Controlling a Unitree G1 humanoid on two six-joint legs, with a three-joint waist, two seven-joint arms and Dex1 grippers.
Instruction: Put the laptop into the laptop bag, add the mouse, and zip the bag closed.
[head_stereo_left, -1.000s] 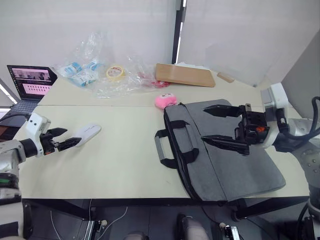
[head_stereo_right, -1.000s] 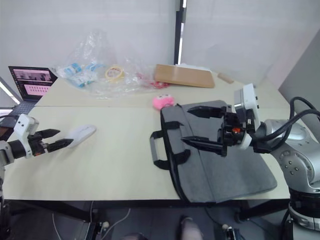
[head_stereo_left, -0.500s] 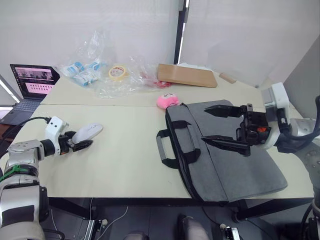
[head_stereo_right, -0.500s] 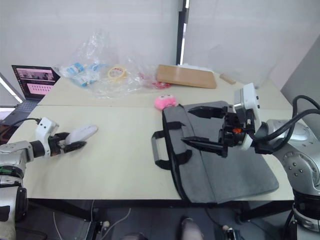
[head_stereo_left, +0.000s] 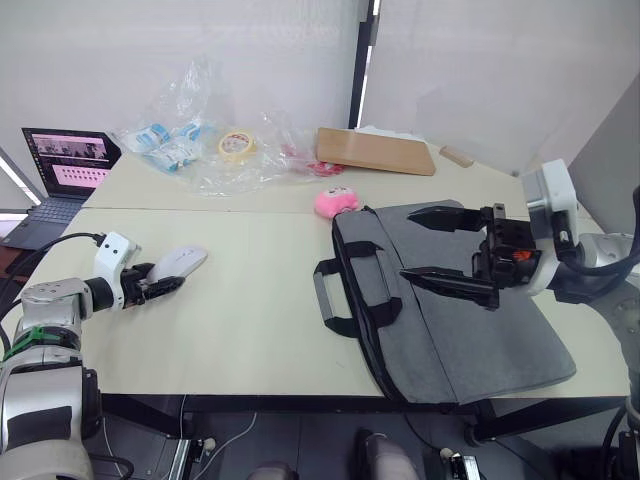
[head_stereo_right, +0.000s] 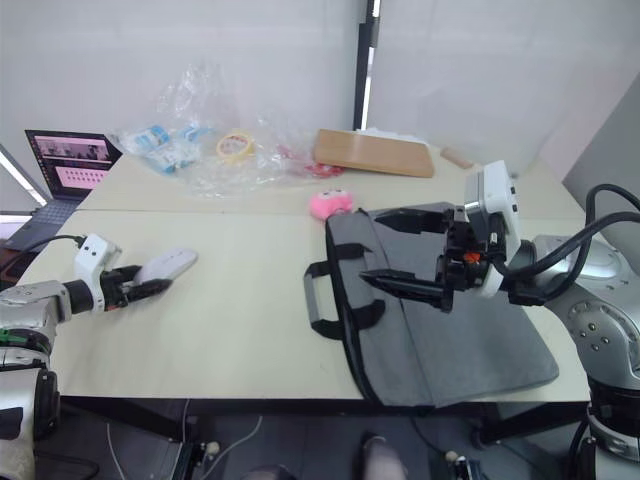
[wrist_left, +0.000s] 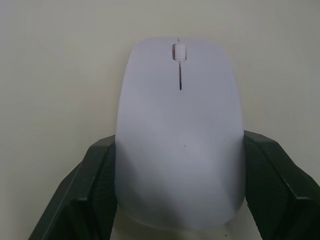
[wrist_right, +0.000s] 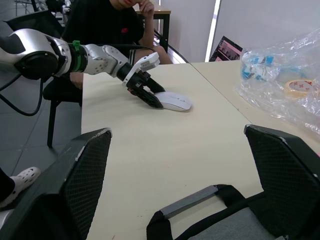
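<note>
While the pale surface (head_stereo_left: 250, 320) carries the laptop bag (head_stereo_left: 470, 320), the left claw (head_stereo_left: 165, 284) clasps the mouse (head_stereo_left: 178, 262); the right claw (head_stereo_left: 440, 250) gapes empty above that bag.

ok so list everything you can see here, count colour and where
mouse: 1, white, table's left part, between the left gripper's fingers
laptop bag: 1, grey with black handles, flat on the table's right part
toy: 1, pink, round, just beyond the bag's far corner
tape roll: 1, yellowish, far side, among the plastic
plastic bags: a clear heap, far left, holding blue-and-white packs
board: 1, brown, flat, far centre
small laptop: 1, dark, lit pink-and-white screen, far left edge
table: 1, pale cream
person: 1, dark top, seated at the table's left end
left gripper: black, closed around the mouse's sides
right gripper: black, open, above the bag
</note>
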